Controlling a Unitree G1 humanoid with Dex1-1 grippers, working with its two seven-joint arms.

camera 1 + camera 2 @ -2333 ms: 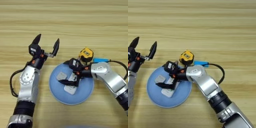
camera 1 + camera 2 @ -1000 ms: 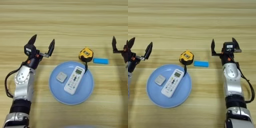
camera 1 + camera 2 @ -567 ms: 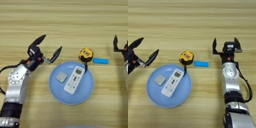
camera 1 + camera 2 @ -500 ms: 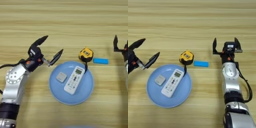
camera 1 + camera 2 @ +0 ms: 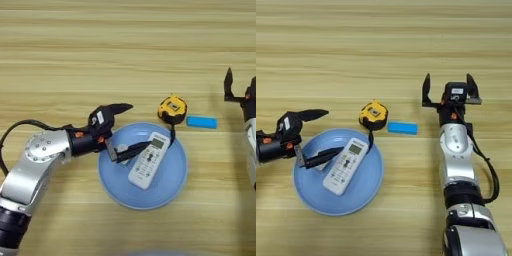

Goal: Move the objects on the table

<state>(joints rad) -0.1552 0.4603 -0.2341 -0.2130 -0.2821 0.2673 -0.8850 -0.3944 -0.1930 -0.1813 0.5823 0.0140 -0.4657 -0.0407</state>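
Left eye view shows the left gripper [image 5: 131, 127] reaching in from the lower left over the left side of the round blue plate [image 5: 170, 187], its two black fingers spread wide; one finger points right, just beyond the plate's upper left rim, the other lies low over the plate where the small pale square block [image 5: 121, 149] sits, mostly hidden, and nothing is gripped. The white remote control [image 5: 149, 160] lies tilted in the middle of the plate. The yellow-black tape measure [image 5: 172, 110] sits on the table [image 5: 100, 50] just beyond the plate's upper right rim, the small blue bar [image 5: 202, 122] just right of it. The right gripper [image 5: 450, 91] stands at centre right, fingers wide apart and empty
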